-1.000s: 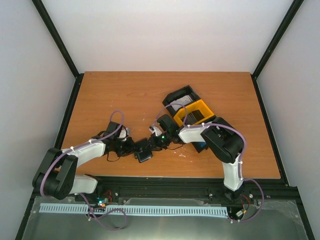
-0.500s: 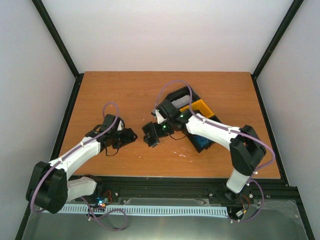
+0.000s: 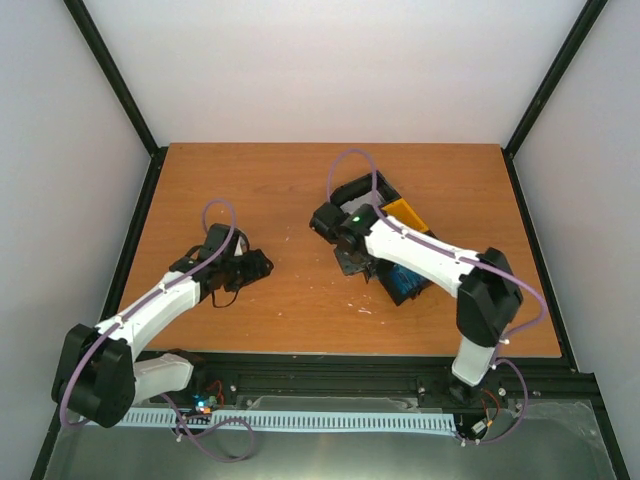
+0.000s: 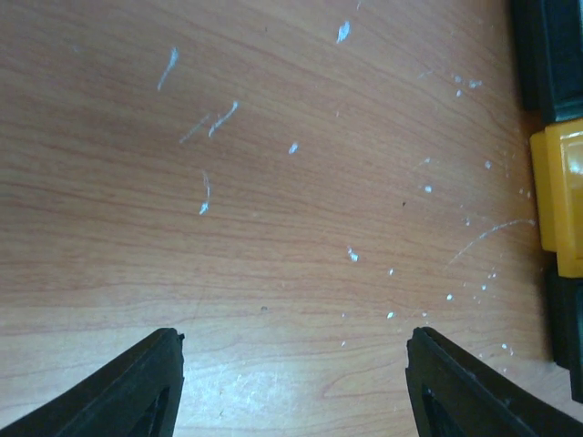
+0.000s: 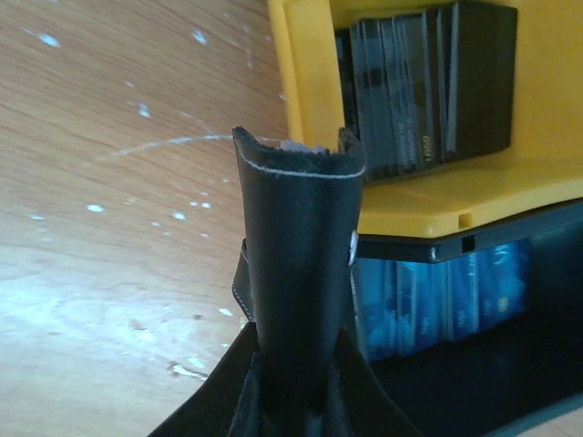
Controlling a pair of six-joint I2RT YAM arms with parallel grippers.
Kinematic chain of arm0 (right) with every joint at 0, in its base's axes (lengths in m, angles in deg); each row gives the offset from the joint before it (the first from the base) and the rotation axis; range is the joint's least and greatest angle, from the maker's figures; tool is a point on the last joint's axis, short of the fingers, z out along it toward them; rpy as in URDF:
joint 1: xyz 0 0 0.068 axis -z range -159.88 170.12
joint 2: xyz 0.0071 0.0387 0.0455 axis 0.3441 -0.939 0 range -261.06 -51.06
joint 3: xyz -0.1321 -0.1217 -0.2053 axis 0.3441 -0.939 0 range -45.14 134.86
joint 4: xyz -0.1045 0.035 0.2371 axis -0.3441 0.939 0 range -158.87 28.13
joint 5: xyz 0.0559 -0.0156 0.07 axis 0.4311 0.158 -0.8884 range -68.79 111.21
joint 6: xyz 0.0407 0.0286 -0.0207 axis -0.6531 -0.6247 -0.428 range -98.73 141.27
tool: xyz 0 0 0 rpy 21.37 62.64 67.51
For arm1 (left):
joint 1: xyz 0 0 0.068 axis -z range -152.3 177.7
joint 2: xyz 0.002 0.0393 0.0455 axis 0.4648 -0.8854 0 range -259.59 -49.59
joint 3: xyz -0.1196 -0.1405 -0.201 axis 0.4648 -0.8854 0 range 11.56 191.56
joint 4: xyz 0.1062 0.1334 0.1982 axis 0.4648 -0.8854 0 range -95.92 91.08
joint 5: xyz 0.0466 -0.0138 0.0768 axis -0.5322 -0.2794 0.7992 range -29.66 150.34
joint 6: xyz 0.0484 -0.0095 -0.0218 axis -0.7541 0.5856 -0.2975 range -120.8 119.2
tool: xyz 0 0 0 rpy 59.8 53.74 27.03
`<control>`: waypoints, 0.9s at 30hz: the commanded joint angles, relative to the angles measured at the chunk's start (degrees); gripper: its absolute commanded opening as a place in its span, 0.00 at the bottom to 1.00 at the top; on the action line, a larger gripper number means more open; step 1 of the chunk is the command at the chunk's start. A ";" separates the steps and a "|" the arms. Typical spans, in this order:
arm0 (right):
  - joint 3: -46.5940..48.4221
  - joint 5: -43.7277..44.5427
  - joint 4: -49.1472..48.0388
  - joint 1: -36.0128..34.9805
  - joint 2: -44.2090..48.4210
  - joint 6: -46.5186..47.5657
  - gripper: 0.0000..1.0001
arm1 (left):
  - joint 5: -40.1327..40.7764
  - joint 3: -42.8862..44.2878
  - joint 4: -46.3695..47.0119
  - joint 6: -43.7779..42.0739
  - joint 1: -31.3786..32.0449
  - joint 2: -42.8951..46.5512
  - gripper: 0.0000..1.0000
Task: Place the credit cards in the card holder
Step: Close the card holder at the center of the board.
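Right gripper (image 5: 296,382) clamps card holder (image 5: 301,255), long axis pointing out from jaws; credit cards (image 5: 437,291) just right. Left gripper (image 4: 291,382) agape, empty, farther.

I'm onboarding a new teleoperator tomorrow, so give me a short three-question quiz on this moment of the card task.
1. True or false: the left gripper is shut on something.
2. What does the right gripper hold? A) the card holder B) a pen C) nothing
3. Fill in: the dark cards stand on edge in the tray's ____ compartment.

Key: 1 false, since its fingers are spread over bare wood. 2 A. 3 yellow.
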 commanded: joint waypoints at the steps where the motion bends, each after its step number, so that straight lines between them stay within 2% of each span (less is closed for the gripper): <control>1: 2.35 11.99 7.45 -3.64 -7.44 -2.71 0.03 | 3.51 4.15 -0.70 1.49 -0.65 1.85 0.68; 7: 8.49 17.15 13.02 -8.73 -18.15 -7.28 0.03 | 3.30 7.71 -3.43 0.30 -5.60 3.97 0.70; 13: 18.81 13.64 15.93 -15.12 -26.76 -8.12 0.05 | 1.78 13.11 -5.83 -3.80 -11.39 4.08 0.70; 20: 22.40 3.66 10.92 -17.53 -30.46 -6.16 0.26 | -0.12 17.18 -6.34 -7.51 -13.68 1.86 0.70; 25: 22.52 -7.30 3.53 -17.48 -27.11 -4.59 0.41 | -2.62 17.60 -6.97 -9.30 -13.72 0.95 0.71; 27: 21.72 -11.59 0.22 -16.98 -24.85 -4.60 0.44 | -4.13 17.28 -7.13 -10.24 -13.72 1.00 0.71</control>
